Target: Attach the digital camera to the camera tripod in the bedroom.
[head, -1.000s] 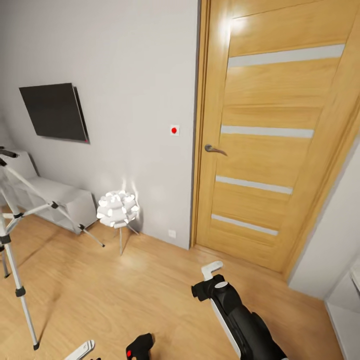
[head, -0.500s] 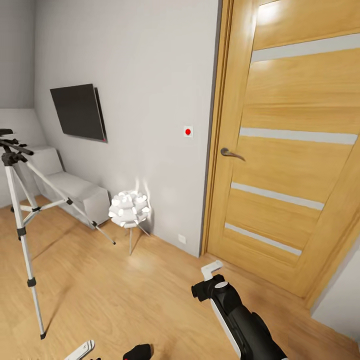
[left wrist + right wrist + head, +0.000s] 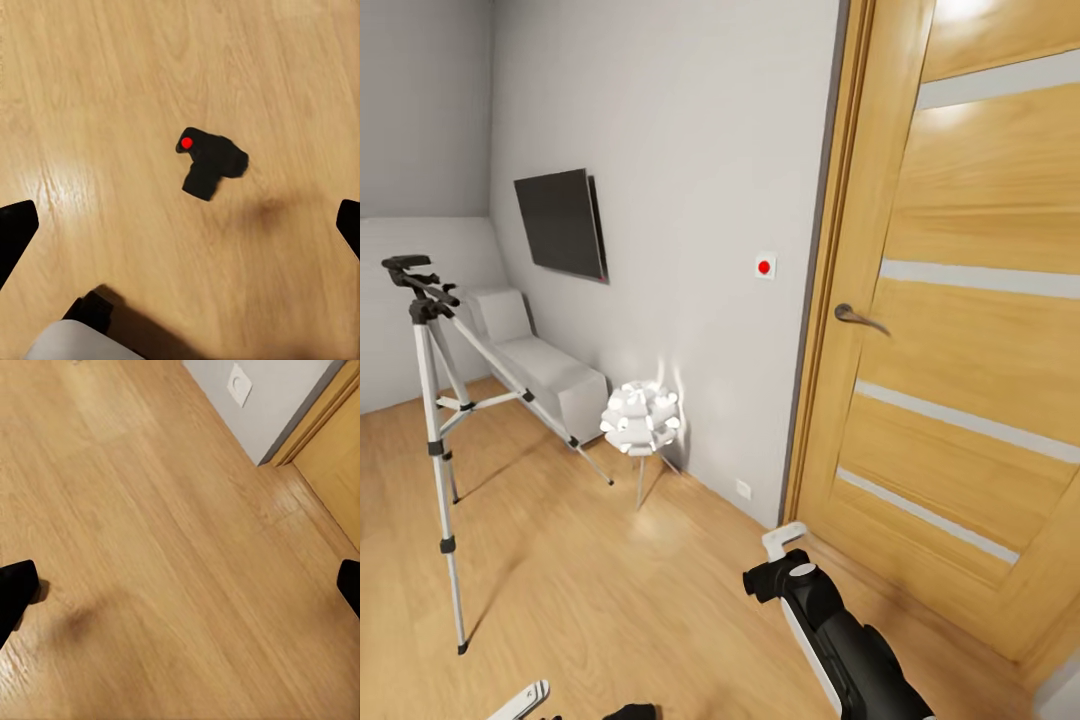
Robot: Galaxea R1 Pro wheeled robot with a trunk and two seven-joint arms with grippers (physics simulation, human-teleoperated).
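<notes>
The camera tripod (image 3: 440, 440) stands upright on its 3 silver legs on the light wood floor (image 3: 580, 590), to your left in the head view, with its black head and pan handle at the top and nothing mounted on it. Behind it you see a black TV (image 3: 563, 223) fixed to the white wall, a low white bench (image 3: 540, 370) under it, and a wooden door (image 3: 970, 330) with pale stripes closing off your right side. A white ball-shaped lamp (image 3: 642, 420) on thin legs stands near the wall between tripod and door. Your right arm (image 3: 840, 640) reaches forward low in the frame; both wrist views show fingertips spread wide at the edges, gripping nothing. The digital camera (image 3: 211, 160) lies on the floor below your left gripper (image 3: 180, 221), its red dot showing, well apart from the tripod.
</notes>
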